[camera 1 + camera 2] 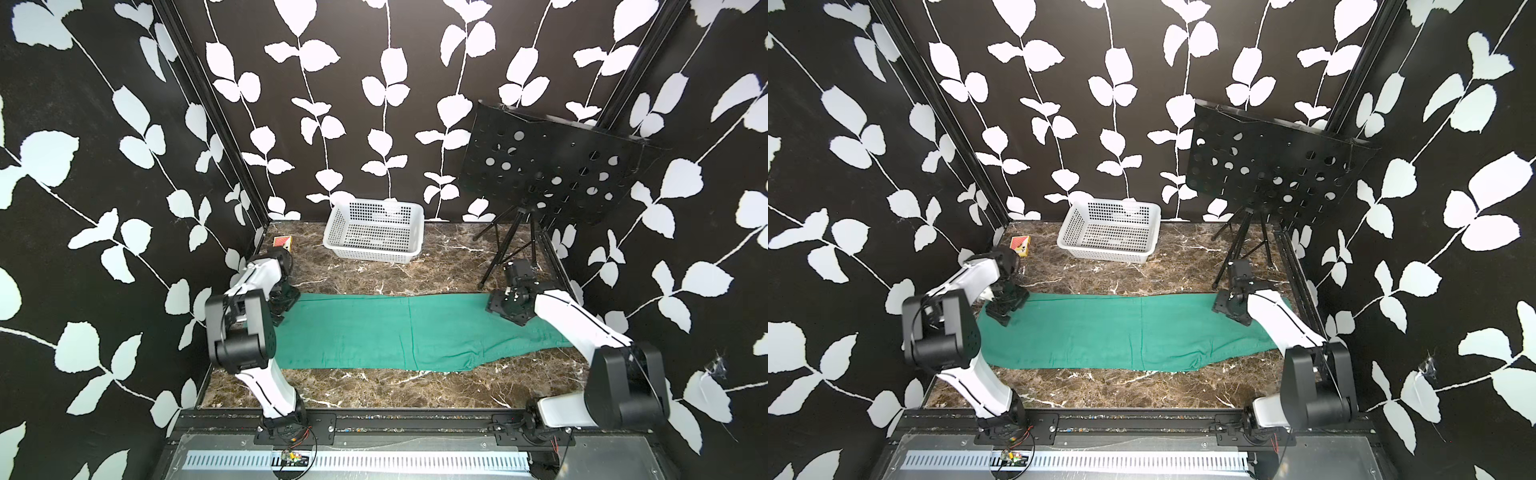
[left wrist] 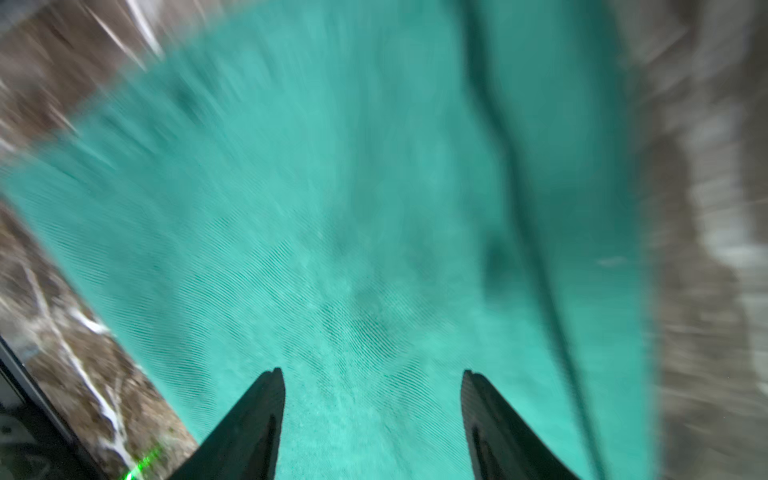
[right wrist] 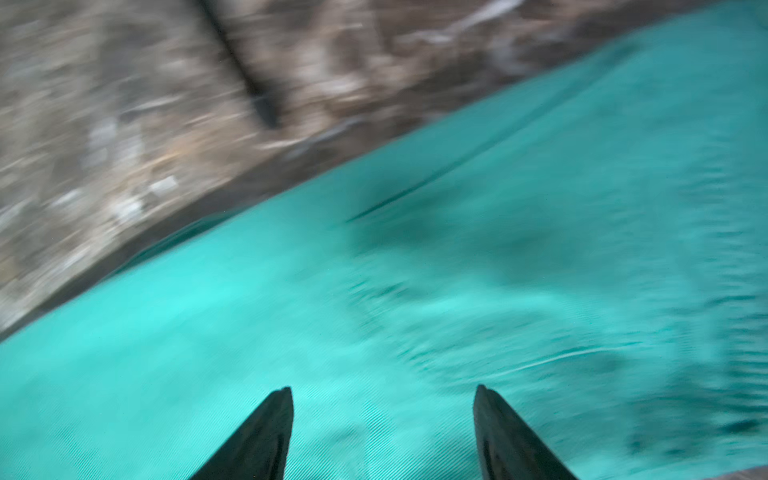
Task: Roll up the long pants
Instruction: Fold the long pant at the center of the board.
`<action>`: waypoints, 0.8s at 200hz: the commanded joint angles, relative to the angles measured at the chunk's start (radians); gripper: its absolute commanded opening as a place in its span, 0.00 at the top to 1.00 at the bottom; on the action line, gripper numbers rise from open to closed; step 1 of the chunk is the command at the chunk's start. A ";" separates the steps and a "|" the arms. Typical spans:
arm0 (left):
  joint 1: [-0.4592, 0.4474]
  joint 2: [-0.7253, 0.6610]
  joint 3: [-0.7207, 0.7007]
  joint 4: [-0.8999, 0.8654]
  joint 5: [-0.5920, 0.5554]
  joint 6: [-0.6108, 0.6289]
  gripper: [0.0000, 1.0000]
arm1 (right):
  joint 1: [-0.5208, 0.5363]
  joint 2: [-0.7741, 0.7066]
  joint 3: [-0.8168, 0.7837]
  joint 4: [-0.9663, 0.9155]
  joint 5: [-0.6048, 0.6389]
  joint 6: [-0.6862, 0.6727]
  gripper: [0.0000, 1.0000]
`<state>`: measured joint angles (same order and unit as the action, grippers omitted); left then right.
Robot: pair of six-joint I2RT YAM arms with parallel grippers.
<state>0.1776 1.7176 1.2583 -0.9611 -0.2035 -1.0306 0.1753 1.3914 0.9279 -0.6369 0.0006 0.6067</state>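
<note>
The long pants (image 1: 395, 332) (image 1: 1121, 332) lie flat in a long teal-green strip across the marble table, left to right. My left gripper (image 1: 282, 309) (image 1: 1007, 309) hangs over the strip's far left corner. My right gripper (image 1: 505, 309) (image 1: 1227, 309) hangs over its far side, well short of the right end. In the left wrist view the left gripper (image 2: 372, 371) is open, its fingers wide apart above bare cloth (image 2: 374, 208). The right wrist view shows the right gripper (image 3: 382, 388) open in the same way, nothing between its fingers, over cloth (image 3: 498, 270) near the fabric's edge. Both wrist views are blurred.
A white plastic basket (image 1: 372, 252) (image 1: 1104, 253) stands at the back of the table. A black perforated music stand (image 1: 552, 166) on a tripod occupies the back right corner. A small red and yellow box (image 1: 283, 242) lies at the back left. Patterned walls close in on three sides.
</note>
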 commanded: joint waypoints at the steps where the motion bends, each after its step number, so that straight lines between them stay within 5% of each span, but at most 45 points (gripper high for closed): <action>1: 0.096 -0.088 0.006 -0.057 -0.063 0.103 0.33 | 0.012 -0.002 0.012 -0.025 -0.032 -0.022 0.29; 26: 0.217 -0.150 -0.086 -0.067 -0.037 0.174 0.34 | 0.014 0.006 0.034 -0.038 -0.034 -0.022 0.29; 61: 0.374 -0.298 -0.307 0.138 0.086 0.280 0.39 | 0.014 0.045 0.071 -0.034 -0.074 -0.037 0.27; 160: 0.514 -0.197 -0.389 0.337 0.232 0.399 0.41 | 0.014 0.057 0.086 -0.050 -0.088 -0.047 0.25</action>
<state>0.6773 1.4857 0.8761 -0.6949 -0.0166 -0.6704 0.1875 1.4597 0.9825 -0.6685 -0.0875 0.5705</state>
